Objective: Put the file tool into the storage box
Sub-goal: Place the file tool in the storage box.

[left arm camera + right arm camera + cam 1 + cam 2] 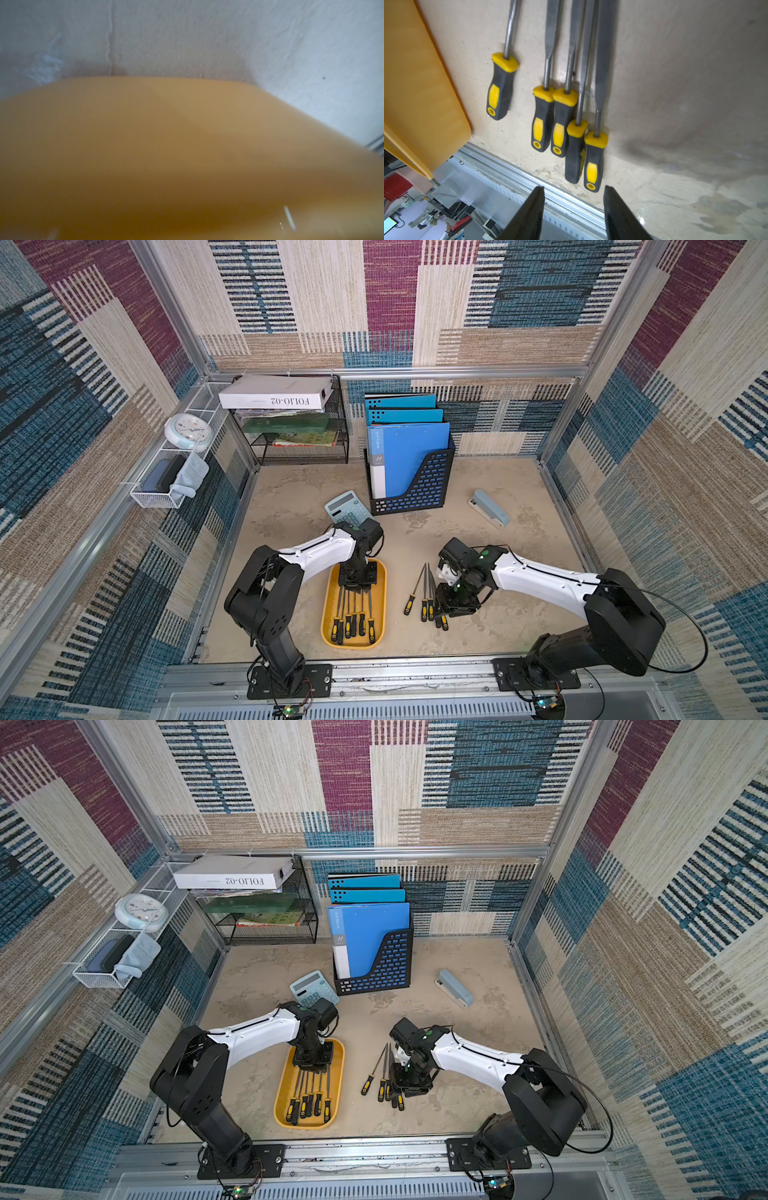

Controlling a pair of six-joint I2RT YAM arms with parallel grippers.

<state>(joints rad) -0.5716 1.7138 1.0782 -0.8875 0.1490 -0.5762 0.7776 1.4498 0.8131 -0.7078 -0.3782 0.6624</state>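
- R gripper [573, 187]: fingers [529, 214] are standing apart w/ nothing btwn them, gripping nothing. It's hovering just past the handle ends of the loose files [560, 122].
- Five loose files are lying side by side on the table [291, 497], just beside the storage box [353, 646] but outside it, handles pointing toward the robot.
- L gripper [356, 585] is hanging low over the far half of the storage box. Can't tell if its fingers are apart or together: its own wrist block is covering them in both top views, and none are showing in the left wrist view.
- Boxed files [353, 620]: several are lying inside the box, handles at the near end, blades running under the L gripper.
- Left wrist view is coming out blurred, mostly the box's orange; pale streaks at one edge are too smeared to ID.
- Right wrist view is cutting off the loose files' blades and showing only a corner of the box.
- In both top views the R gripper is covering parts of the rightmost loose files.
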